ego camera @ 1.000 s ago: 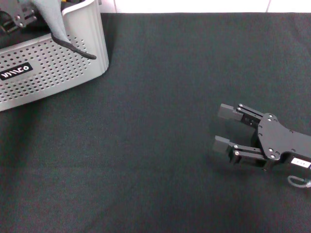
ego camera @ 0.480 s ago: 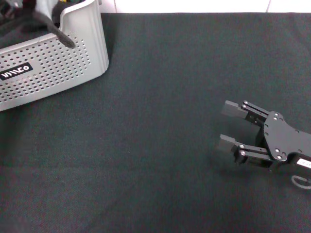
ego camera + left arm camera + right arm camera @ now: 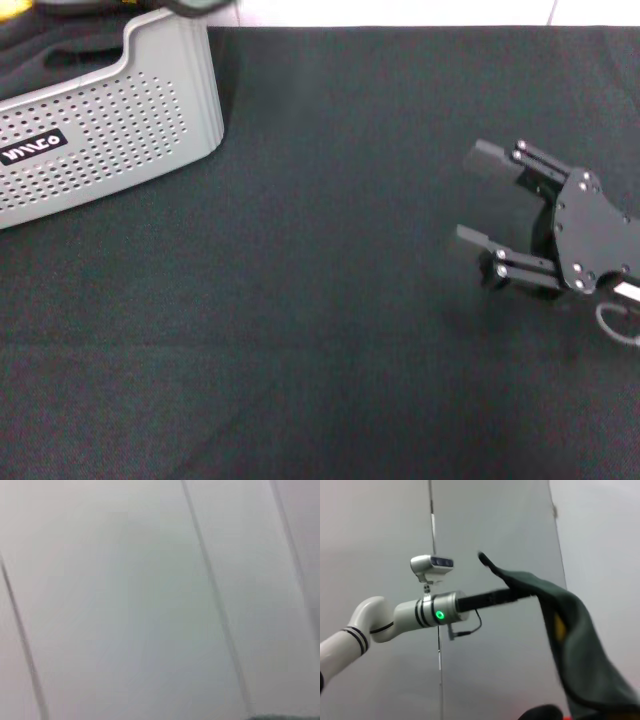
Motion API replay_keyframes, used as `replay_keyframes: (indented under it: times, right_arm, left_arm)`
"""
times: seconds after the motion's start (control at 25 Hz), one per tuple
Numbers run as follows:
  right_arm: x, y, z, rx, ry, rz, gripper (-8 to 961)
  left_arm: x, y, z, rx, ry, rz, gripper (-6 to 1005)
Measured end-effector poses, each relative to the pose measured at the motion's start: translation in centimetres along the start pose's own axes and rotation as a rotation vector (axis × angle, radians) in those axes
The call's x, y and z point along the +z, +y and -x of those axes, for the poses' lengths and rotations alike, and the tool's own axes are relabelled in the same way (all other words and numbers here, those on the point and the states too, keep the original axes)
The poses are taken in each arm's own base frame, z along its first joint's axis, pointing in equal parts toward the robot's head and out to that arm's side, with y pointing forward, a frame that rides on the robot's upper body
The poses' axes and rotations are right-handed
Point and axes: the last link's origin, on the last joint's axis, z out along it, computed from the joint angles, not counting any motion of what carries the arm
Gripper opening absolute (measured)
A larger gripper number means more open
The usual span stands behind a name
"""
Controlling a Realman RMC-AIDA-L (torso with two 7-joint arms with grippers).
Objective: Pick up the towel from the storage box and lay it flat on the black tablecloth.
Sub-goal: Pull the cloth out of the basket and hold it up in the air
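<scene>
The towel [image 3: 580, 650] hangs in the air, dark grey-green face outward with a yellow patch showing, in the right wrist view. My left gripper [image 3: 522, 594] is shut on its upper part, at the end of the outstretched left arm. In the head view only a sliver of the towel [image 3: 195, 6] shows at the top edge, above the storage box [image 3: 110, 130] at the far left. The black tablecloth [image 3: 320, 330] covers the whole table. My right gripper [image 3: 480, 197] stands open over its right side, holding nothing. The left wrist view shows only a blurred pale surface.
A dark bunched cloth [image 3: 60, 45] lies inside the storage box. A pale tiled floor strip [image 3: 400, 12] runs beyond the tablecloth's far edge. The white left arm with a green light [image 3: 439, 614] stretches across the right wrist view.
The left gripper has lifted the towel up out of the storage box and past the head view's top edge. The right gripper has risen slightly, still open.
</scene>
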Motion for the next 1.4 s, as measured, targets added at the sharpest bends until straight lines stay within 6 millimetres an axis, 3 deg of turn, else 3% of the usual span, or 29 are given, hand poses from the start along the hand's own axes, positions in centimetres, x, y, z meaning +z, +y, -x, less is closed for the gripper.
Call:
replay_keyframes:
  times: [0.16, 0.44, 0.56, 0.72, 0.8, 0.96, 1.2, 1.4]
  right_arm:
    - [0.6, -0.7, 0.3, -0.074, -0.010, -0.010, 825]
    - [2.0, -1.0, 0.2, -0.186, -0.027, -0.018, 825]
    - [3.4, -1.6, -1.2, -0.346, 0.032, -0.089, 825]
    - [6.1, -2.3, -3.8, -0.699, 0.179, -0.261, 826]
    - [7.3, -1.9, -4.1, -0.892, 0.235, -0.315, 826]
    - [8.8, -0.5, -3.3, -1.098, 0.217, -0.339, 826]
    - [10.2, 2.6, -3.1, -1.219, 0.167, -0.306, 826]
    - [10.9, 3.4, -2.5, -1.266, 0.132, -0.318, 825]
  left_arm:
    - [-0.9, 0.5, -1.5, -0.109, 0.134, 0.075, -1]
    - [-1.1, 1.2, -2.1, -0.254, 0.168, 0.152, -1]
    - [-0.9, 1.6, -2.2, -0.307, 0.174, 0.174, -2]
    - [-0.7, 1.7, -2.2, -0.366, 0.174, 0.174, -2]
    - [-0.2, 1.7, -2.1, -0.396, 0.165, 0.182, -1]
    - [0.5, 2.0, -1.8, -0.411, 0.155, 0.203, -1]
    - [2.1, 2.6, -1.2, -0.428, 0.144, 0.230, -1]
    - [3.2, 3.1, -0.5, -0.430, 0.136, 0.243, -2]
